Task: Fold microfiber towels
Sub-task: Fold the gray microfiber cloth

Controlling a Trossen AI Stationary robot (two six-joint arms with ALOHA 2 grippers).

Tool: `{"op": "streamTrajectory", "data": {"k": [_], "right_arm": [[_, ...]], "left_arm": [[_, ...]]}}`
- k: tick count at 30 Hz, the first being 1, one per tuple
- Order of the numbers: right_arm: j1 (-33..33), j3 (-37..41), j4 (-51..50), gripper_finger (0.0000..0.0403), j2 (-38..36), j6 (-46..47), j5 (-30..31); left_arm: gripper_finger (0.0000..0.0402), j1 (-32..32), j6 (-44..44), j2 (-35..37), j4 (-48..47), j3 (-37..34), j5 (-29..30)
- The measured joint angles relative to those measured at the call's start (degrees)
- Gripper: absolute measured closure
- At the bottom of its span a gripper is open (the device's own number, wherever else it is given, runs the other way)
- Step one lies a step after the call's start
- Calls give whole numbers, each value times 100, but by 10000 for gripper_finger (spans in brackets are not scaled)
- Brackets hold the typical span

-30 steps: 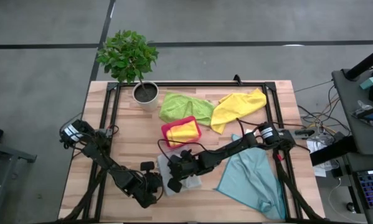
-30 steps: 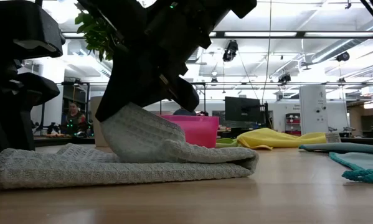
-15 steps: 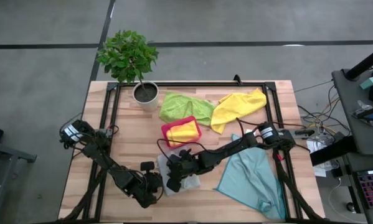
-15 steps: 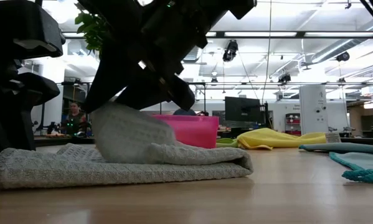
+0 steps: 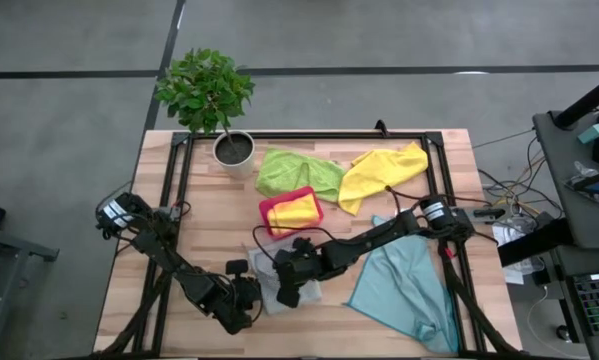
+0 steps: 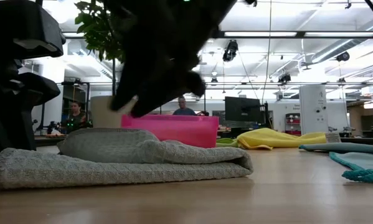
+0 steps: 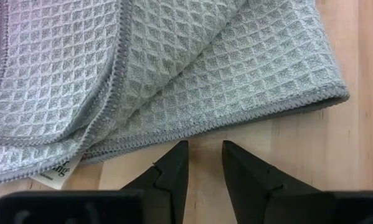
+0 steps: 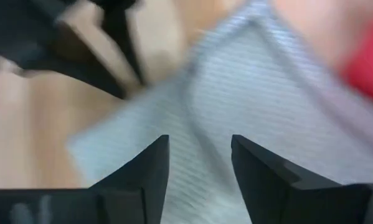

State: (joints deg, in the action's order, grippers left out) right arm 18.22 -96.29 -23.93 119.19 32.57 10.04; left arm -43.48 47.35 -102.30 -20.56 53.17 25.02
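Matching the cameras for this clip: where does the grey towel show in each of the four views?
High view: grey towel, near table edge, mostly under the right gripper.
Low view: folded towel fills the lower left.
Left wrist view: towel covers the upper part, beyond the left gripper.
Right wrist view: towel, blurred, past the open fingers.
Shared landmark: pink tray, behind the towel in the low view.
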Motion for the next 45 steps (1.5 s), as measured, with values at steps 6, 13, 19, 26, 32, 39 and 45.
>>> {"op": "streamTrajectory", "data": {"k": [6,13,19,26,32,39,45], "right_arm": [[117,31,-1410,299,-172,-258,1336],[160,566,-684,384,-172,-596,1296],[293,1035,799,394,-171,-661,683],[473,1235,2500,394,13,-896,-649],[593,1006,2590,394,8,-1277,-650],[593,841,1115,394,-276,-1389,904],[502,906,537,394,-131,-1329,1803]], "left_arm": [[317,0,0,0,13,-2,2],[317,-2,2,0,17,-2,2],[317,-2,2,0,20,-2,11],[317,-2,0,0,20,7,17],[317,1,-11,146,-35,7,-133],[317,-18,-7,376,-101,7,-343],[317,-19,-4,376,-101,8,-332]]}}
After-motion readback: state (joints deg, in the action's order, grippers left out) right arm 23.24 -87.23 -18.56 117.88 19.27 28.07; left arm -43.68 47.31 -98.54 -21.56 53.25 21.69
